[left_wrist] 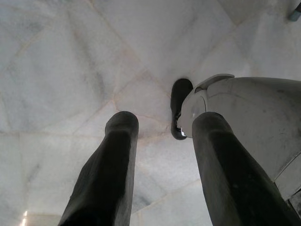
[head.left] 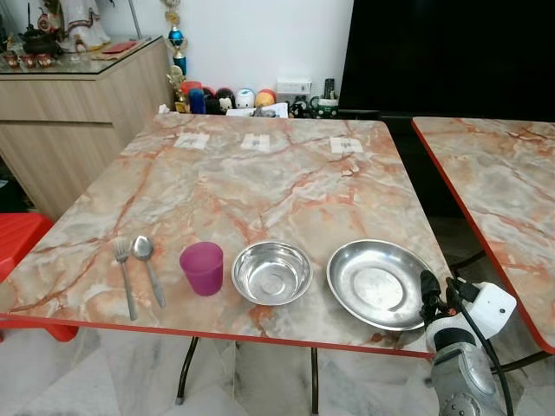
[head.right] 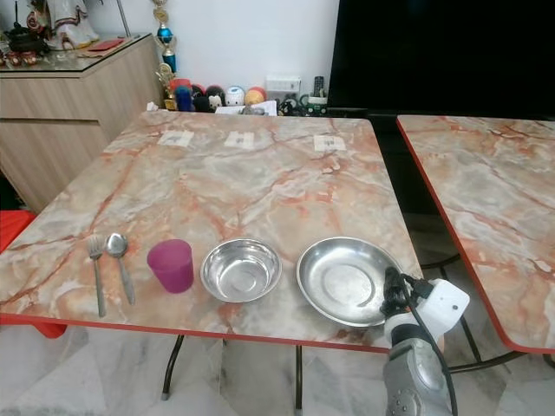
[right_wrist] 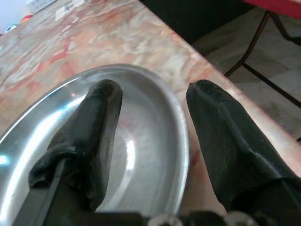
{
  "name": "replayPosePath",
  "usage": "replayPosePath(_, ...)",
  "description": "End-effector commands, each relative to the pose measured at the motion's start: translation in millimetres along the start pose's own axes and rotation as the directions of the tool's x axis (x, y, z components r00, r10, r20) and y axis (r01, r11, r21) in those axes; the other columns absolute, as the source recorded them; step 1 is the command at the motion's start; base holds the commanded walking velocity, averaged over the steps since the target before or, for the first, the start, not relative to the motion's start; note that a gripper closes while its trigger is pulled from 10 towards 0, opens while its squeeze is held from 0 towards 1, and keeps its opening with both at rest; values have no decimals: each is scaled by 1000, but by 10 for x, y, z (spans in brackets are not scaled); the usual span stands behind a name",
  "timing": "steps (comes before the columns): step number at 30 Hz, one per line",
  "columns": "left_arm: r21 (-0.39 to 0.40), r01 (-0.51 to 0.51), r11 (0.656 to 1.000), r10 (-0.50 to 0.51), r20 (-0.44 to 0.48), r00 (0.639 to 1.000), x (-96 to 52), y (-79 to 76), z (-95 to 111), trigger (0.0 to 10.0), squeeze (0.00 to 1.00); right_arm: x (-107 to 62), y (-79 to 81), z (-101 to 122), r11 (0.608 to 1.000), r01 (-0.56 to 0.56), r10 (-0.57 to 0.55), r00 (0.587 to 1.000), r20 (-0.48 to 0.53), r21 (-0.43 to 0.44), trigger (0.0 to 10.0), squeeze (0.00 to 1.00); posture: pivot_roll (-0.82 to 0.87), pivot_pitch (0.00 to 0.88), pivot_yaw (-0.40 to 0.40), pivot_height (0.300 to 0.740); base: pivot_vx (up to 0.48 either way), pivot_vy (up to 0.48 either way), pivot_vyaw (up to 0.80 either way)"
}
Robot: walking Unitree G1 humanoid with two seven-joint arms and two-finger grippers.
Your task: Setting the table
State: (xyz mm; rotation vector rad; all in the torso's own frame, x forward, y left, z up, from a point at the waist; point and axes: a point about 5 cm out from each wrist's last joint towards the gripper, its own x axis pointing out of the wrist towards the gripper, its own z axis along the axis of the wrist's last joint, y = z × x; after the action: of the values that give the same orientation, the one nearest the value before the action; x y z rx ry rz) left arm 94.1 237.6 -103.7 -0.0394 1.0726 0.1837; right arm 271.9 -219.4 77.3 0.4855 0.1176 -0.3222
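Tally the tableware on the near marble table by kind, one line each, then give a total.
Fork: 1
Spoon: 1
Purple cup: 1
Steel bowl: 1
Steel plate: 1
Total: 5

The right tool is open, with one finger over the plate's rim and the other outside it.

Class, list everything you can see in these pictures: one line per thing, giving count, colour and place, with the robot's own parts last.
Table: one, orange-veined marble, centre.
Second table: one, same marble, robot's right.
Fork: one, silver, near edge, far left.
Spoon: one, silver, beside fork.
Cup: one, purple, right of spoon.
Bowl: one, steel, right of cup.
Plate: one, steel, rightmost.
Cabinet: one, wood, back left.
Left gripper: fingers open, above floor.
Right gripper: fingers open, straddling plate rim.
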Motion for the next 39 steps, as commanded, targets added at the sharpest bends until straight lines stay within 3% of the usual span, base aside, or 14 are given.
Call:
replayPosePath(1, 20, 0, 1000, 1, -13, 1000, -9, 20, -29, 10000, 0, -2, -70, 3, 1000, 17, -17, 1000, -14, 3, 10000, 0, 8, 19, -4, 740, 0, 0, 0)
replayPosePath(7, 35, 2, 999, -2, -14, 1000, -10, 25, -28, 10000, 0, 10, -122, -41, 1000, 8, -7, 998, -67, 22, 10000, 0, 11, 22, -1, 740, 0, 0, 0)
replayPosePath(14, 55, 3, 998, -2, -19, 1000, -13, 35, -34, 10000, 0, 5, -132, -247, 1000, -12, 16, 982, -189, 23, 10000, 0, 20, 23, 2, 740, 0, 0, 0)
replayPosePath(21, 56, 3, 998, -1, -20, 1000, -13, 34, -37, 10000, 0, 22, -111, -268, 999, -28, 32, 978, -204, 19, 10000, 0, 24, 26, 0, 740, 0, 0, 0)
replayPosePath(22, 56, 3, 998, -2, -20, 1000, -13, 33, -36, 10000, 0, 27, -100, -289, 999, -40, 41, 974, -221, 8, 4824, 0, 24, 25, 0, 740, 0, 0, 0)
replayPosePath(23, 56, 3, 998, -2, -20, 1000, -13, 33, -36, 10000, 0, 27, -100, -289, 999, -40, 41, 974, -221, 8, 4824, 0, 24, 25, 0, 740, 0, 0, 0)
replayPosePath(24, 56, 4, 998, -2, -20, 1000, -12, 31, -36, 10000, 0, 29, -95, -300, 999, -44, 44, 973, -226, 7, 0, 0, 25, 24, -1, 740, 0, 0, 0)
replayPosePath(39, 66, 5, 998, -3, -20, 1000, -11, 30, -32, 10000, 0, 75, 4, -343, 997, -73, 65, 967, -247, -25, 0, 0, 34, 16, -2, 740, 0, 0, 0)
